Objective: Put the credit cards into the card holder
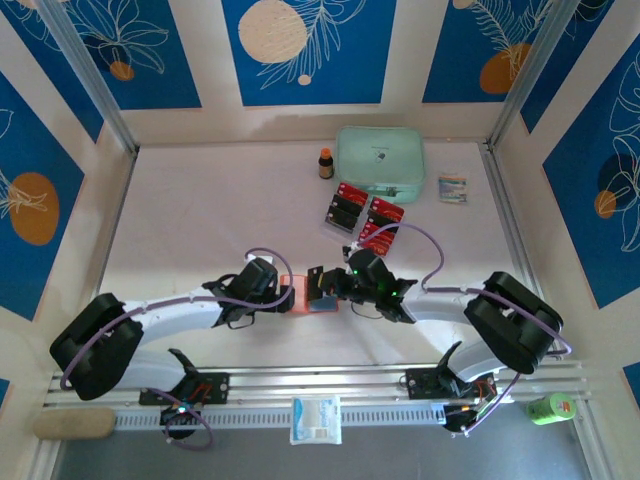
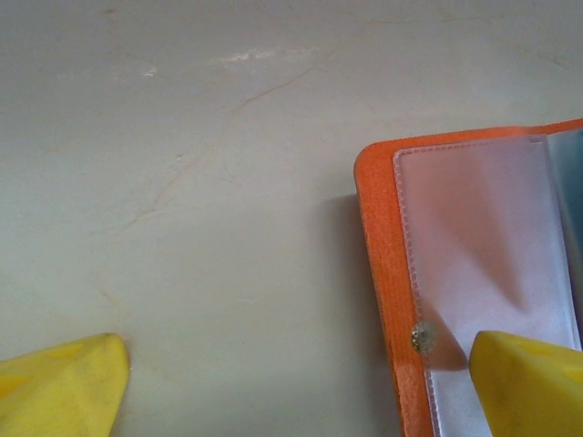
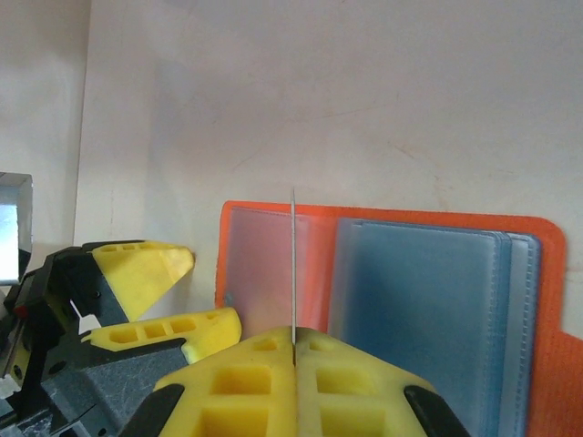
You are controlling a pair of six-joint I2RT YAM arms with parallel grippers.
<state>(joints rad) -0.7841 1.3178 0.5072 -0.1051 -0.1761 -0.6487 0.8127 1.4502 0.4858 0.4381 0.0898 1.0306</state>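
The card holder (image 1: 298, 296) lies open on the table, orange with clear and grey-blue sleeves (image 3: 419, 300). My right gripper (image 3: 293, 339) is shut on one credit card (image 3: 293, 264), seen edge-on as a thin line standing over the holder's clear left sleeve. My left gripper (image 2: 301, 364) is open and straddles the holder's left edge (image 2: 383, 237). One yellow finger (image 2: 528, 382) lies over the clear sleeve near the snap button (image 2: 421, 339); the other sits on bare table. More red and black credit cards (image 1: 365, 214) lie in a group farther back.
A mint-green zip pouch (image 1: 380, 160) and a small brown bottle (image 1: 326, 163) stand at the back, with a small packet (image 1: 452, 188) to their right. The two grippers are close together at the table's middle. A white packet (image 1: 316, 418) lies at the near rail.
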